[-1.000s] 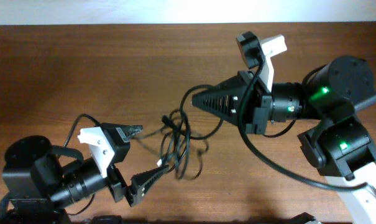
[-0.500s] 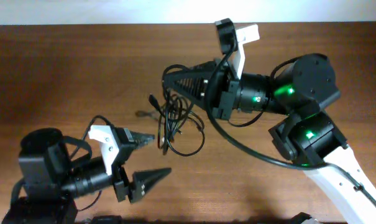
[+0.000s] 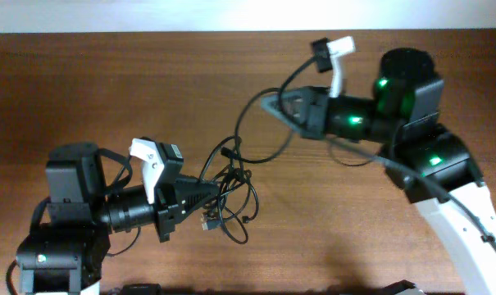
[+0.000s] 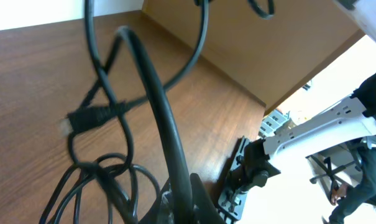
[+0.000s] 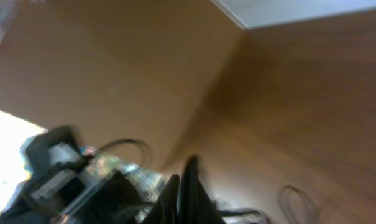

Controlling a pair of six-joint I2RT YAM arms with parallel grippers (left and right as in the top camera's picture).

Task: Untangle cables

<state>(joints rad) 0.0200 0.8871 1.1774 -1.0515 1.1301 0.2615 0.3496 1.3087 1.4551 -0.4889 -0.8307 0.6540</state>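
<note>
The cables (image 3: 234,182) are thin black cords knotted in a loose bundle at the table's middle. My left gripper (image 3: 217,193) reaches in from the lower left and is shut on one strand at the bundle's left side. In the left wrist view that strand (image 4: 153,99) rises out of the shut left gripper (image 4: 181,200), with a small plug (image 4: 88,116) and several loops beside it. My right gripper (image 3: 270,102) sits up and to the right of the bundle, shut on a strand (image 3: 241,123) that arcs down into the knot. The right wrist view is blurred; the right gripper (image 5: 184,182) has its fingers together.
The brown wooden table (image 3: 108,82) ends at a white wall along the back. The left arm's body (image 3: 71,213) fills the lower left. The right arm (image 3: 420,156) and its thick black wire (image 3: 354,160) take up the right side.
My left gripper has moved right into the bundle and shut on a strand. My right gripper has drawn back up and to the right, pulling a strand out of the knot.
</note>
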